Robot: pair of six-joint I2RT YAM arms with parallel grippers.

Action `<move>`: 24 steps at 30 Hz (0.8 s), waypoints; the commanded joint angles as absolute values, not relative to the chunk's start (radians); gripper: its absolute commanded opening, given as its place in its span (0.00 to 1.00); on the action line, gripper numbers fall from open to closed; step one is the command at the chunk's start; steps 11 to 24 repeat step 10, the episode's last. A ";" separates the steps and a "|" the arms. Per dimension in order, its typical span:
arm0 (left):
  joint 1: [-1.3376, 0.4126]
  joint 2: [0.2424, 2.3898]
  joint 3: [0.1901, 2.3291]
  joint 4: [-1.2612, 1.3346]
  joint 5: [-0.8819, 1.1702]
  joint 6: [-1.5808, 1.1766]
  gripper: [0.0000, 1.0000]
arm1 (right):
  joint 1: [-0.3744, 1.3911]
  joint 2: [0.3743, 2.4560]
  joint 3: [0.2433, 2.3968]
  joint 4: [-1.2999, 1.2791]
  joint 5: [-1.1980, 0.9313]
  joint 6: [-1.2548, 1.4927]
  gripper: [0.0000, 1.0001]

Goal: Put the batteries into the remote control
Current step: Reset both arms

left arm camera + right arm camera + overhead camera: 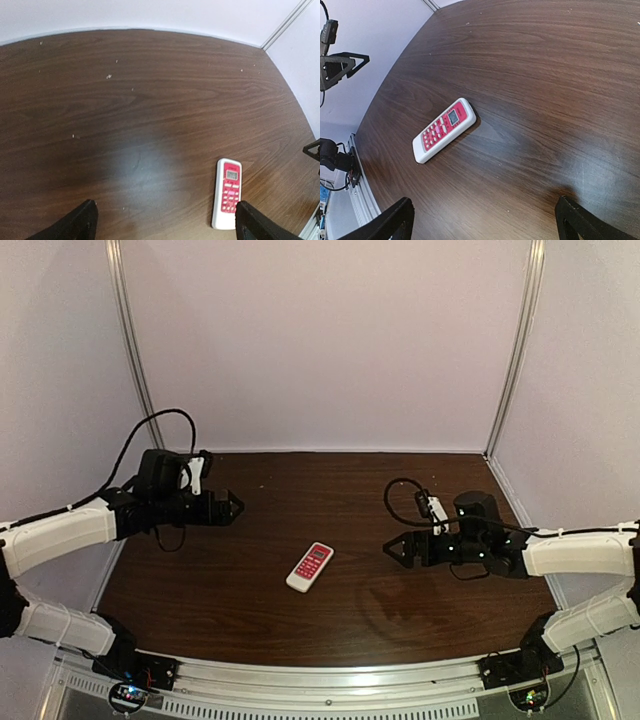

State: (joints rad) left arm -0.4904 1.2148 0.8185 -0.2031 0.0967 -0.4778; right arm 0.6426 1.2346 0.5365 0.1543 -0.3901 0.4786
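Item: remote control [310, 567], small, white, red button panel upward; lies flat on bench [330, 490], about midway between left and right edges, nearer the near edge than the far. Battery recess underneath, out of sight. Batteries: not found in any view. Handling, by judgement: light, rigid plastic shell, smooth and likely slippery on the polished wood; low profile, so prone to skate if nudged from one side. Best taken across the long side edges near mid-length, clear of the buttons; needs turning over before loading. Left gripper [232, 506]: spread wide, holding nothing, poised above the left part of the bench toward the far-left corner. Right gripper [398, 548]: likewise spread, empty, toward the right edge, roughly level with the remote control and well apart from it.
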 commanded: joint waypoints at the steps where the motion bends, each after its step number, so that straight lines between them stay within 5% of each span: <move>1: -0.492 1.183 0.689 -0.200 0.076 -0.528 0.97 | 0.638 1.258 0.476 0.275 -0.331 0.517 1.00; 24: -0.492 1.139 0.595 -0.128 0.051 -0.529 0.97 | 0.638 1.308 0.427 0.365 -0.348 0.537 1.00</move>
